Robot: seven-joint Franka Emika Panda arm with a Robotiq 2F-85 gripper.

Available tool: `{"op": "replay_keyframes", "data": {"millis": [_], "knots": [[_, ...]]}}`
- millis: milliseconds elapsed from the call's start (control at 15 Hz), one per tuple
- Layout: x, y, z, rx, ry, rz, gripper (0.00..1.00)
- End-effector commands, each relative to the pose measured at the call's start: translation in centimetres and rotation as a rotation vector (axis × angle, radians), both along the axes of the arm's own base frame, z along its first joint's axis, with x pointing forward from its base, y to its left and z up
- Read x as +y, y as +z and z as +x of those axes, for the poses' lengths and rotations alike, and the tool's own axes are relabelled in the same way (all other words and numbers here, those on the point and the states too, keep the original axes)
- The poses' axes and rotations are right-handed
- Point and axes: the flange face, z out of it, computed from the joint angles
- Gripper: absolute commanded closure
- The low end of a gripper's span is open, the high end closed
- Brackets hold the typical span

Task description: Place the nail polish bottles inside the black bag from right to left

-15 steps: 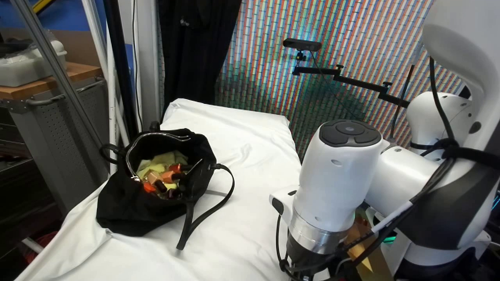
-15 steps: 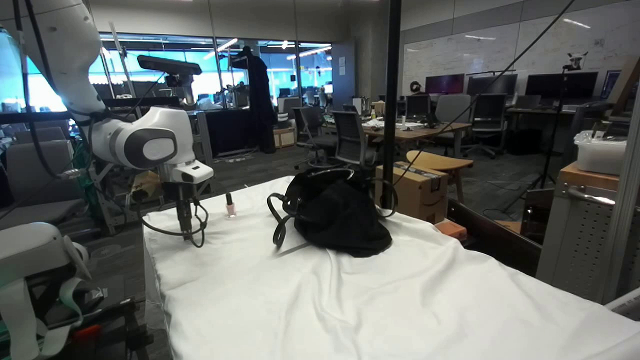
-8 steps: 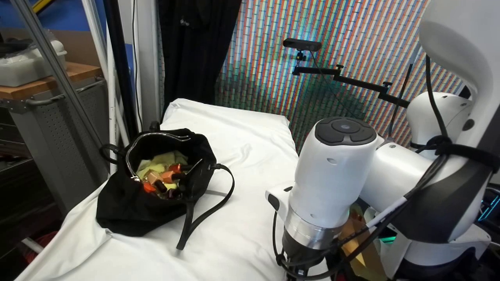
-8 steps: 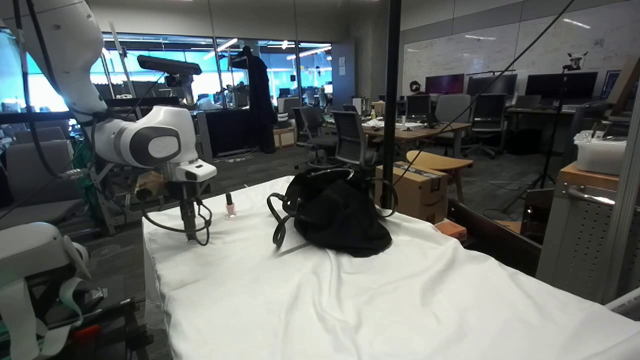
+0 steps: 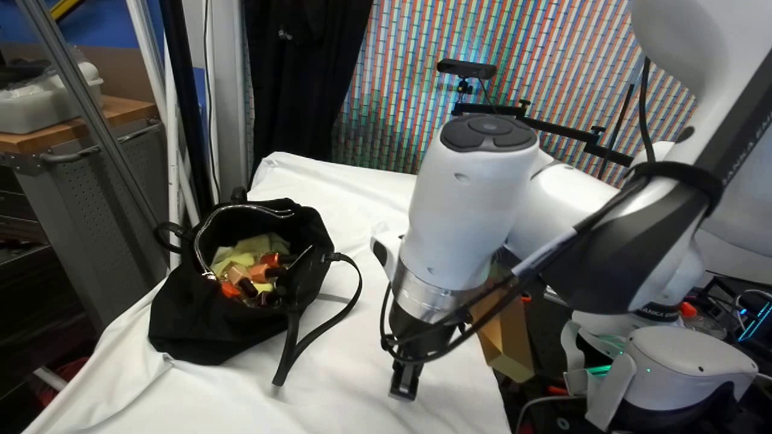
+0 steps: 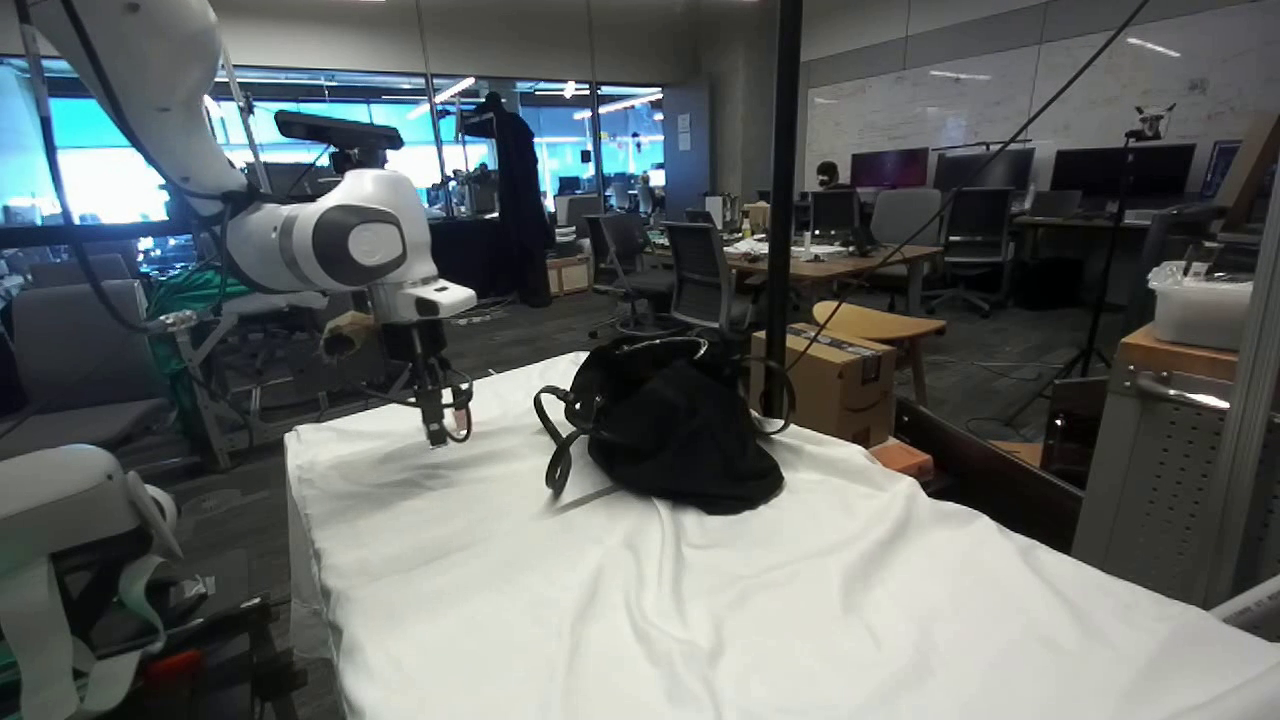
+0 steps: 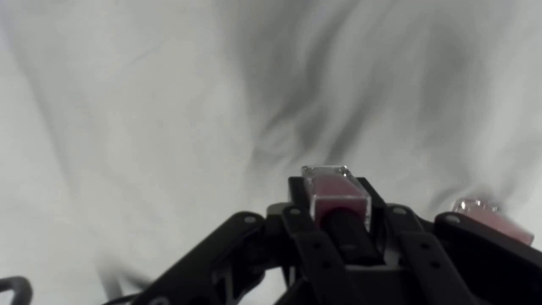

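While the gripper (image 7: 334, 195) pinches a pink bottle (image 7: 336, 185), carrying seems the job — next, get above the bag (image 5: 202, 325), let go.

A robot's claw (image 7: 331, 184), at the foot of the wrist view, clamps a nail polish bottle (image 7: 340, 206) between two black fingers (image 7: 297, 191). The bottle's clear-walled body, filled rosy pink, points up the view, its black cap (image 7: 349, 237) down toward the bottom edge. At right, a second nail polish bottle (image 7: 499, 222), also pink, appears against softly blurred, creased white cloth (image 7: 148, 127), partly hidden behind the claw's linkage (image 7: 478, 250). A black cable (image 7: 24, 291) curves into the lower left corner.
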Motion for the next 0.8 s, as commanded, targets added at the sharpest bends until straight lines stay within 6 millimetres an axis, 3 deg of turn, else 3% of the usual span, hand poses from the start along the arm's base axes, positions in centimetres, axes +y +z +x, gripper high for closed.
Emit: {"op": "replay_keyframes", "data": {"millis": [0, 400, 733], "knots": [[-2.0, 3.6, 4.8, -0.051, -0.021, -0.029, 0.85], [-6.1, 8.3, 12.9, -0.153, -0.065, -0.065, 0.85], [-8.2, 9.1, 18.8, -0.221, -0.077, -0.097, 0.85]]}}
